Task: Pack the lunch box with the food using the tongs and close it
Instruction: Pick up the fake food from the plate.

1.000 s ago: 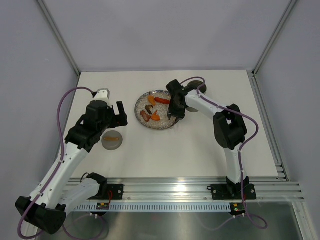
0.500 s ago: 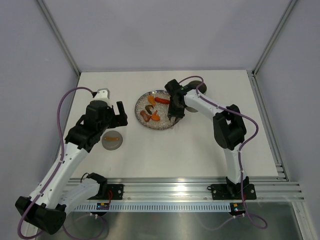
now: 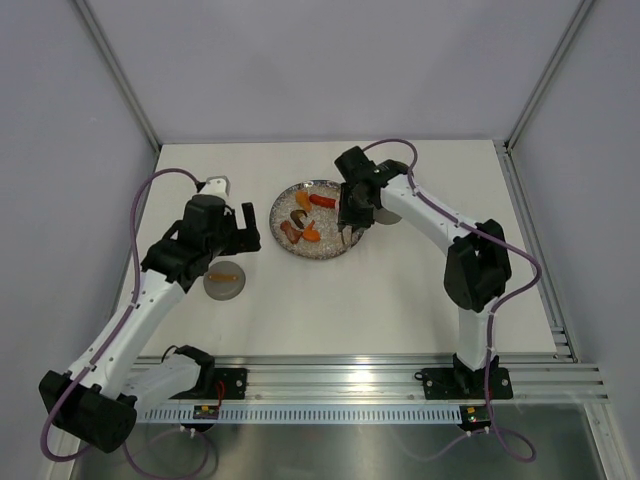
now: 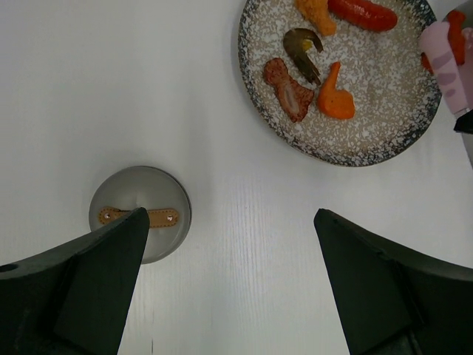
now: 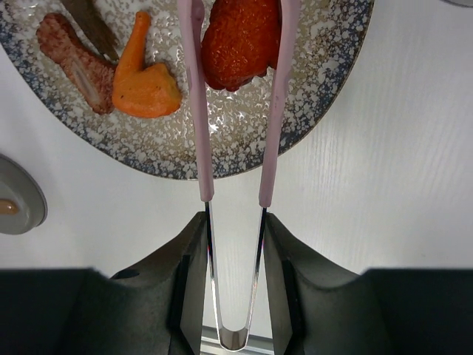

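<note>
My right gripper (image 5: 235, 222) is shut on the pale pink tongs (image 5: 275, 111), squeezing their metal arms. The tong tips pinch a red food chunk (image 5: 238, 41) over the glittery plate (image 5: 244, 126). On the plate (image 4: 384, 103) lie more food pieces: a red sausage (image 4: 367, 13), an orange chunk (image 4: 335, 96), a brown piece (image 4: 290, 90) and a dark olive one (image 4: 303, 48). My left gripper (image 4: 230, 222) hangs open over bare table, left of the plate. The lunch box is mostly hidden behind my right arm; a grey sliver (image 3: 386, 214) shows in the top view.
A flat grey disc with an orange strap (image 4: 140, 188) lies on the table under my left gripper's left finger, also in the top view (image 3: 224, 282). White walls and metal posts enclose the table on three sides.
The right arm has swung its elbow outward and the tongs have closed slightly on the red chunk. The left arm has shifted a little toward the plate, still open.
</note>
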Available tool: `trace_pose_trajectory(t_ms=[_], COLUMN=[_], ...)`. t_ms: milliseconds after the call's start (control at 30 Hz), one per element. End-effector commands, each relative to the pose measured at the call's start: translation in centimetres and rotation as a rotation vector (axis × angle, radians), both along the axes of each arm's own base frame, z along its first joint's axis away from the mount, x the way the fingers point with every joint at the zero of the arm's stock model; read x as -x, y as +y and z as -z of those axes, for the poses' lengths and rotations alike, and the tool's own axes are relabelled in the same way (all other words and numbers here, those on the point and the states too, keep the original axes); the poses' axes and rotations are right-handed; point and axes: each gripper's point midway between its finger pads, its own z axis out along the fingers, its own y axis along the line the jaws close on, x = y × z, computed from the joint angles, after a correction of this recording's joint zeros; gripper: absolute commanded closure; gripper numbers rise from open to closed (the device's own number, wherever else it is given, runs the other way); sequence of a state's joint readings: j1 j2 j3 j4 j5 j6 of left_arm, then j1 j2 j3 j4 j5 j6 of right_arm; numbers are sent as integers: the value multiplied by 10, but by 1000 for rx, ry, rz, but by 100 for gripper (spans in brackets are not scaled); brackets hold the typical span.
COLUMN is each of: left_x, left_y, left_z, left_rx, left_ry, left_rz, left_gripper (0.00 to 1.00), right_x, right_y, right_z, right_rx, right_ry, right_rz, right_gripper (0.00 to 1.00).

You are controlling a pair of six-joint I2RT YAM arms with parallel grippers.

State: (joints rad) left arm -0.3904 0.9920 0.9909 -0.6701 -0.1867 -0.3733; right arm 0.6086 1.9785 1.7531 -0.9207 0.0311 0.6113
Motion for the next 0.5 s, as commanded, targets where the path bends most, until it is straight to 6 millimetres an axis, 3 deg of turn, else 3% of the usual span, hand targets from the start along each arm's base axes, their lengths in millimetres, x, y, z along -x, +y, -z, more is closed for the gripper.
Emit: trace_pose_trajectory(t_ms=[0,233,367,467], left_x=[-5,-4,-2,-2], left_y=[-6,-5,-2,-2], left_z=[-16,-27,-29,-29], left_rx=[19,34,33,33], left_ry=[-27,-63,-71,-69], left_rz=[20,13,5,4], left_gripper=[1,1,1,1], right_x=[0,-5,-15,-19], right_y=[7,-8,-36,-55], right_z=[-57,-104,-124,-128], right_rx=[-67,-41,-28,-9], right_ry=[-111,-198,-243,-256], right_rz=[-70,-106,-59,-21], right_gripper=[100,100,100,100])
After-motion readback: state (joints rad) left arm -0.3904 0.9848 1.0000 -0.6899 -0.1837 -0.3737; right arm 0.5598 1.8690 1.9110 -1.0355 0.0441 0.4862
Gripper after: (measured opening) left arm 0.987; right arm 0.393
